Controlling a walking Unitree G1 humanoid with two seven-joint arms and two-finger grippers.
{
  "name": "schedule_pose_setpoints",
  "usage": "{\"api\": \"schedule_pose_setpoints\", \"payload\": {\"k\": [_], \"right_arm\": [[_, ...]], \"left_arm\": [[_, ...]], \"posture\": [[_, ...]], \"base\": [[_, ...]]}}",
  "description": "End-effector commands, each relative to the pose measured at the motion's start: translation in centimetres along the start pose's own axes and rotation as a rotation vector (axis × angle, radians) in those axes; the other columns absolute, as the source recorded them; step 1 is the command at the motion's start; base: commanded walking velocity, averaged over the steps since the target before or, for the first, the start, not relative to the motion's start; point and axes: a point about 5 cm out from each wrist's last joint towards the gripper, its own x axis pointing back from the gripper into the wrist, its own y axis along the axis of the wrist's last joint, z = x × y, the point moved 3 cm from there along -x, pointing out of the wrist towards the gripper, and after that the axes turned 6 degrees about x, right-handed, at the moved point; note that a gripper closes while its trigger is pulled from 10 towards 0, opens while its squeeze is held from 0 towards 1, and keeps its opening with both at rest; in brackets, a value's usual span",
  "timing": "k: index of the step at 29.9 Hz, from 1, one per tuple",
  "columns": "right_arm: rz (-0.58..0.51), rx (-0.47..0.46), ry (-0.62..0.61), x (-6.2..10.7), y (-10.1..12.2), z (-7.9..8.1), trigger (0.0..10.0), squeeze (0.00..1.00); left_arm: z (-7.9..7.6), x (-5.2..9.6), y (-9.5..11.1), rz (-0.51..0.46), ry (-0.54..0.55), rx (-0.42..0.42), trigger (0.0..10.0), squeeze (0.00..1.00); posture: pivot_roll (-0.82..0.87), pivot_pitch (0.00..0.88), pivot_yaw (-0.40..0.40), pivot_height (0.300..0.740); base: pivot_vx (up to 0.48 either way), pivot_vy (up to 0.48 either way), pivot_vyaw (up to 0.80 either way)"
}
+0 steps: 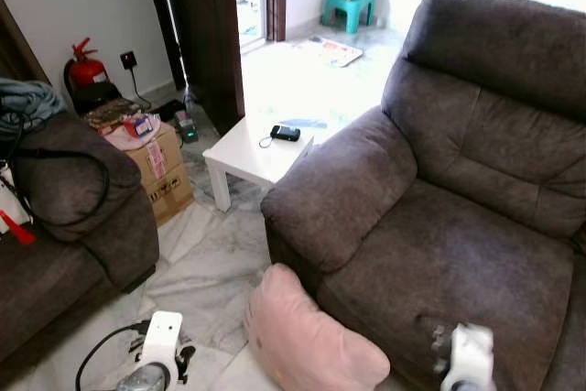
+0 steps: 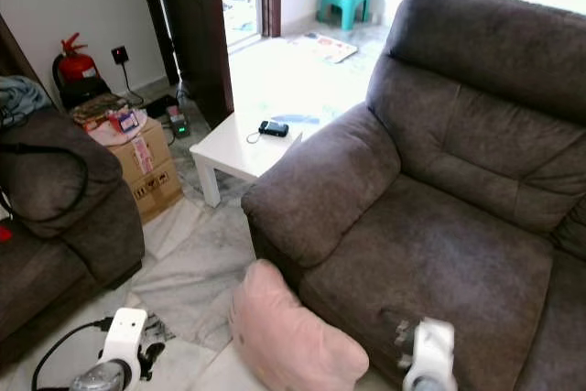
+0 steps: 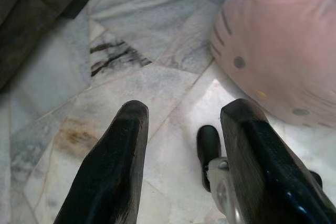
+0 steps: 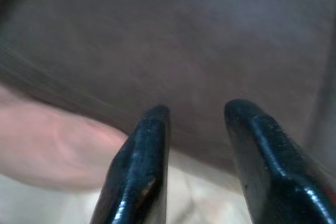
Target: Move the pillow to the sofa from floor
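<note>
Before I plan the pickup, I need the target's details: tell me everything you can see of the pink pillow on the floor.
The soft pink fabric pillow is plump and rounded, with small grey dots and short dark lines on one face in the left wrist view. It lies on the marble floor, leaning against the front of the dark brown fabric sofa below its armrest. Neither gripper touches it: the open left gripper hovers over bare floor beside it.

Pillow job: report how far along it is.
Done: nothing; the pink pillow lies on the marble floor against the sofa front. In hand: both pincers, left and right, open and empty beside it. Left: grasp, lift, set on the seat.
</note>
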Motion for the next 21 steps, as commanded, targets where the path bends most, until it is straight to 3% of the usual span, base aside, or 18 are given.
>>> {"api": "schedule_pose_setpoints", "payload": {"k": [1, 9, 21], "right_arm": [[0.068, -0.018, 0.058, 0.6, -2.1, 1.9, 10.0, 0.00], [0.094, -0.025, 0.123, 1.2, -3.1, 3.8, 10.0, 0.00], [0.124, 0.016, 0.134, 1.4, -4.4, 3.1, 10.0, 0.00]], "left_arm": [[0.2, 0.2, -0.9, 0.025, 0.020, 0.043, 10.0, 0.00], [0.6, 0.4, -1.5, 0.020, 0.056, 0.100, 10.0, 0.00], [0.4, 0.4, -1.3, -0.014, 0.062, 0.098, 10.0, 0.00]], "posture": [[0.14, 0.000, -0.040, 0.740], [0.16, 0.000, -0.056, 0.740], [0.16, 0.000, -0.071, 0.740]], "base": [[0.000, 0.000, 0.00], [0.000, 0.000, 0.00], [0.000, 0.000, 0.00]]}}
